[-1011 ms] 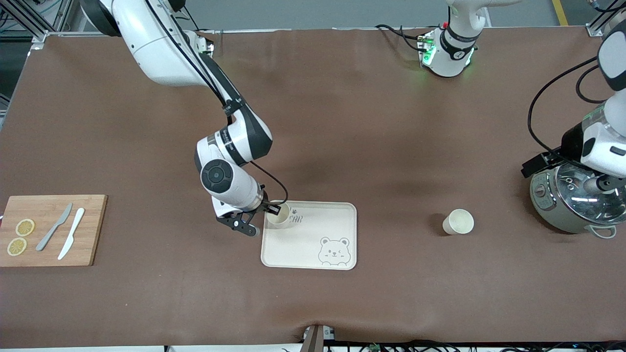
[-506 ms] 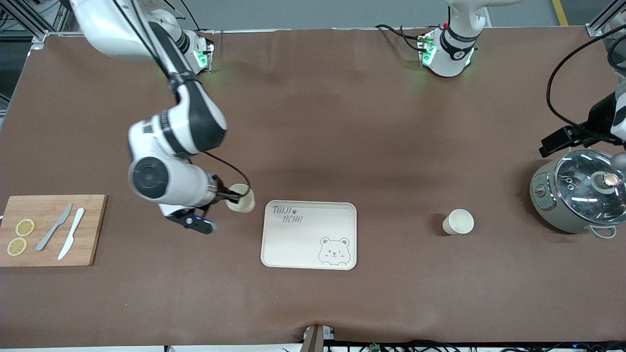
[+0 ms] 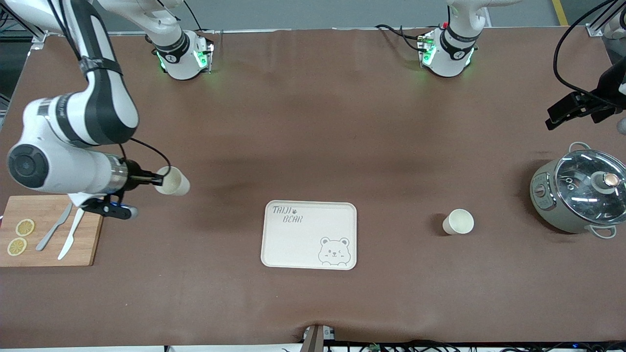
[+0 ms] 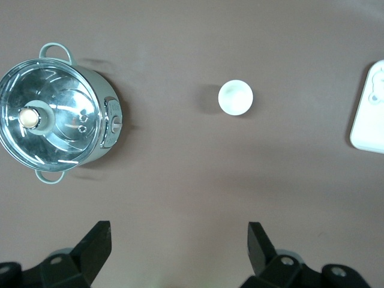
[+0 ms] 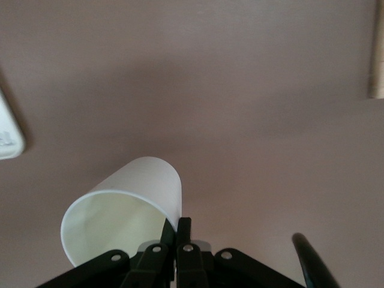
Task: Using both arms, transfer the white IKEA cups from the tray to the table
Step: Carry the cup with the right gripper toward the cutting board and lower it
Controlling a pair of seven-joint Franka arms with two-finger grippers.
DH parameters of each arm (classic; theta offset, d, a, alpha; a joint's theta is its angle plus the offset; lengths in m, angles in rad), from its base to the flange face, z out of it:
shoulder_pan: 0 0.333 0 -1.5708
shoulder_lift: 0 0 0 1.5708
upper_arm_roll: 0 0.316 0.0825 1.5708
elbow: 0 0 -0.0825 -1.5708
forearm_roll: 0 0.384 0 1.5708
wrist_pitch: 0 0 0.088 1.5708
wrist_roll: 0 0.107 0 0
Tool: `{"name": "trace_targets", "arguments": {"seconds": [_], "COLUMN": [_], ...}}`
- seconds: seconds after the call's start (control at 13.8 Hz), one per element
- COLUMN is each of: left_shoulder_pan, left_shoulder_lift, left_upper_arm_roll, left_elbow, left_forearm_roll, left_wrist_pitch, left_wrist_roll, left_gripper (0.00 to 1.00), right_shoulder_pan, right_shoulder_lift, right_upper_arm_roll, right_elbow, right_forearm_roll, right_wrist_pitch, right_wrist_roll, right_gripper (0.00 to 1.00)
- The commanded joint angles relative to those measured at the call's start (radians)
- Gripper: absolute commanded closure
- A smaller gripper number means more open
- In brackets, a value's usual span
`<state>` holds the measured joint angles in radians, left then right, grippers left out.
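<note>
My right gripper point(image 3: 157, 181) point(image 5: 177, 225) is shut on the rim wall of one white cup point(image 3: 174, 182) point(image 5: 129, 207). It holds the cup tilted on its side in the air, over bare table between the cutting board and the tray. The other white cup point(image 3: 458, 221) point(image 4: 235, 97) stands upright on the table between the tray and the pot. My left gripper point(image 4: 180, 233) hangs high over the table at the left arm's end with its fingers wide open and nothing between them; it looks down on that cup and the pot.
The cream bear-printed tray point(image 3: 309, 242) point(image 4: 367, 120) point(image 5: 7, 135) lies mid-table with nothing on it. A lidded pot point(image 3: 577, 195) point(image 4: 54, 120) stands at the left arm's end. A wooden cutting board point(image 3: 90, 244) with knives and lemon slices lies at the right arm's end.
The right arm has carried its cup off the tray's corner and swung it toward the cutting board. The left arm has drawn up and away from above the pot.
</note>
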<state>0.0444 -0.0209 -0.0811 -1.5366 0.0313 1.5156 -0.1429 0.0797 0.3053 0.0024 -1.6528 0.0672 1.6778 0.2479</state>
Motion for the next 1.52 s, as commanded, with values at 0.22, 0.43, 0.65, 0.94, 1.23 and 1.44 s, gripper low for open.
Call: {"name": "trace_targets", "arguments": {"seconds": [0.22,0.43,0.65,0.94,1.23,1.44], "left_shoulder_pan": [-0.026,-0.028,-0.028,-0.028,-0.028,-0.029], "left_shoulder_lift": [-0.09,-0.086,-0.082,-0.079,-0.056,-0.057], "left_upper_arm_roll": [0.032,0.032,0.029,0.029,0.029,0.027], "left_elbow": [-0.099,-0.096,-0.085,-0.071,-0.054,-0.054], "left_forearm_roll": [0.007,0.007,0.006,0.006,0.006,0.004], "left_wrist_pitch": [0.031,0.031,0.038,0.029,0.037,0.041], "left_wrist_roll": [0.052,0.055,0.055,0.049,0.043,0.049], "left_gripper": [0.0,0.0,0.0,0.0,0.0,0.0], "right_shoulder_pan": [-0.142,-0.181,-0.204,-0.233,-0.274,-0.293], "right_shoulder_lift": [-0.103,-0.107,-0.14,-0.132,-0.126,-0.106], "right_upper_arm_roll": [0.021,0.021,0.021,0.021,0.021,0.021], "right_elbow": [-0.2,-0.307,-0.458,-0.573,-0.621,-0.628], "right_forearm_roll": [-0.04,-0.04,-0.038,-0.04,-0.04,-0.04], "right_wrist_pitch": [0.078,0.201,0.359,0.528,0.595,0.632], "right_wrist_roll": [-0.188,-0.257,-0.288,-0.321,-0.343,-0.384], "right_gripper": [1.0,1.0,1.0,1.0,1.0,1.0]}}
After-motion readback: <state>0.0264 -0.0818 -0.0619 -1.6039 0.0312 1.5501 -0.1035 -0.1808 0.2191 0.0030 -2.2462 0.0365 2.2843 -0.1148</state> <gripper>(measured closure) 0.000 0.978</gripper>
